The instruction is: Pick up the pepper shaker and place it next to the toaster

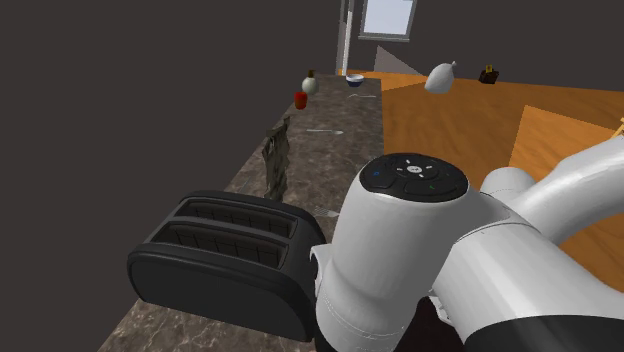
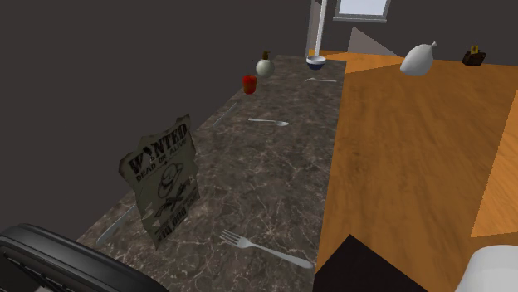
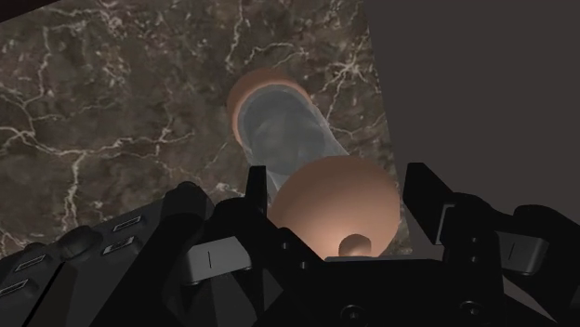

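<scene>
Pepper shaker point(image 3: 293, 139): clear glass body, rounded salmon-brown cap and a base of the same colour. In the wrist view it is seen cap-first. It sits between the two black fingers point(image 3: 257, 186) of the all-black gripper point(image 3: 337, 176).

Grip: the fingers stand open around the cap with a gap visible at the right finger, so I read it as not clasped on the shaker.

Below the shaker: dark brown marble countertop point(image 3: 112, 93) with white veining. The base rests on the stone.

Beside the gripper: black two-slot toaster point(image 3: 102, 255), its button panel near the fingers. In the shoulder view the toaster point(image 1: 225, 255) stands at the near end of the countertop point(image 1: 330, 150), with the white arm point(image 1: 420, 250) bulking just beside it and covering the hand.

Farther up the counter in the second exterior view: a tattered grey "WANTED" poster point(image 2: 162, 178) standing upright and a silver fork point(image 2: 266, 249) lying flat, both well apart from the shaker's spot.

Progress, as a judgement: pickup is done and the shaker is already by the toaster. Left to do: lift away without knocking the cap.
</scene>
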You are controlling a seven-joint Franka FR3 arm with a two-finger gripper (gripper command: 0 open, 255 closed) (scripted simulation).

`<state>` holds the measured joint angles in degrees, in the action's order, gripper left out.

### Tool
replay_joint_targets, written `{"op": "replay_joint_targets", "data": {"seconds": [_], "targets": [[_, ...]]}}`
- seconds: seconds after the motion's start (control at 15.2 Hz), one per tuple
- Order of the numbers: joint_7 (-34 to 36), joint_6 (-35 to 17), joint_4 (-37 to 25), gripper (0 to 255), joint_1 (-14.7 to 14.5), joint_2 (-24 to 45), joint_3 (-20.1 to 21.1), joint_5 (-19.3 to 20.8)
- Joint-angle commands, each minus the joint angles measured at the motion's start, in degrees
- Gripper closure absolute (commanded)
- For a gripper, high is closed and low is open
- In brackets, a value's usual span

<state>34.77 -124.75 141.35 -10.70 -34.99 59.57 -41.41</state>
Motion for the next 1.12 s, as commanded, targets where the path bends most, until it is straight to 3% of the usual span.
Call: {"op": "replay_joint_targets", "data": {"seconds": [0.0, 0.07, 0.4, 0.66, 1.06], "targets": [[0.0, -0.02, 0.0, 255, 0.01, 0.01, 0.01, 0.0], [0.0, -0.02, 0.0, 0, 0.01, 0.01, 0.01, 0.0], [0.0, -0.02, 0.0, 0, 0.0, 0.0, 0.01, 0.0], [0.44, 8.22, -3.07, 0, -2.3, -4.14, -6.49, 2.05], [0.44, 8.22, -3.07, 0, -2.3, -4.14, -6.49, 2.05]]}}
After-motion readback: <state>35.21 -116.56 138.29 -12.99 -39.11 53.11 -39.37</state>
